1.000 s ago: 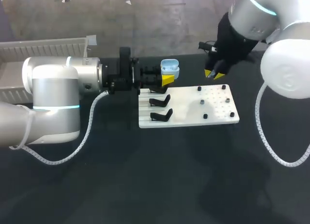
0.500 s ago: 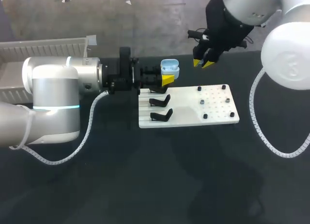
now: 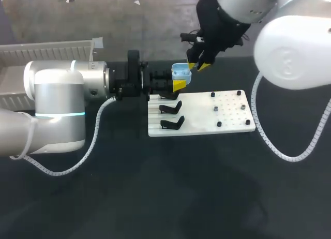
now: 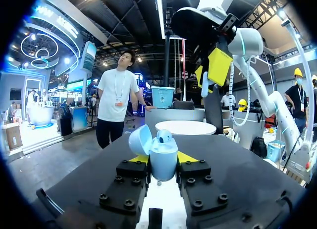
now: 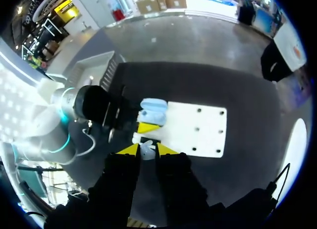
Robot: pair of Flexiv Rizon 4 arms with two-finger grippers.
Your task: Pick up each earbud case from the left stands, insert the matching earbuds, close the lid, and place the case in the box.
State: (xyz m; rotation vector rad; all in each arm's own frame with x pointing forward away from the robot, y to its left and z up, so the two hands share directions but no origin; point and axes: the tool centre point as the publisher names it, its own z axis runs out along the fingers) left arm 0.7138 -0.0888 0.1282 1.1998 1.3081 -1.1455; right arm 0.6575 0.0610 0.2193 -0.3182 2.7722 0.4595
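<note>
Over the last second the right arm has swung in from near the right part of the white board toward the left, and its right end effector now hangs just beside the earbud case, on the case's far right side in the head view. The left arm has kept still.

The left end effector reaches in level from the left and is clenched on the pale blue earbud case, one yellow tip on each side of its body. In the left wrist view the case sits upright between the left end effector's fingers with its lid hinged open to one side. The right end effector hangs above and ahead of it, fingers pointing down.

In the right wrist view the right end effector grips a small white earbud between its two yellow tips. The open case lies just ahead of those tips, not touching them.

The case is held above the far left edge of the white board, which lies flat on the dark worktop. Two black stands stand bare on the board's left part, and small dark pegs dot its right part.
</note>
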